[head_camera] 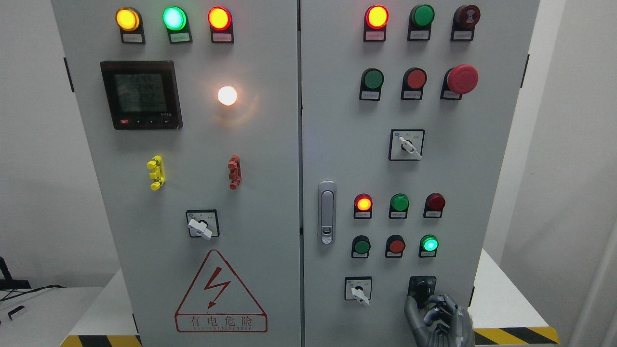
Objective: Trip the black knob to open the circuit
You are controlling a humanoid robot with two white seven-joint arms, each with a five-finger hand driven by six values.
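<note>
Setting: electrical test or training lab, industrial-controls type. Evidence: a tall grey sheet-metal two-door control cabinet (270,159) fills the view directly ahead of the dark grey robot right hand (436,320). Above the hand, rows of round red and green pilot lamps and pushbuttons; far above it, a large red mushroom-head emergency stop button (462,79). Up and left of the hand, a black-framed digital panel meter (140,94). Left of the hand at a similar height, a red triangular lightning-bolt warning sign with Chinese text (221,295). Just right of the hand, yellow-and-black hazard striping (516,334) edges a white platform. Plain white walls behind.
</note>
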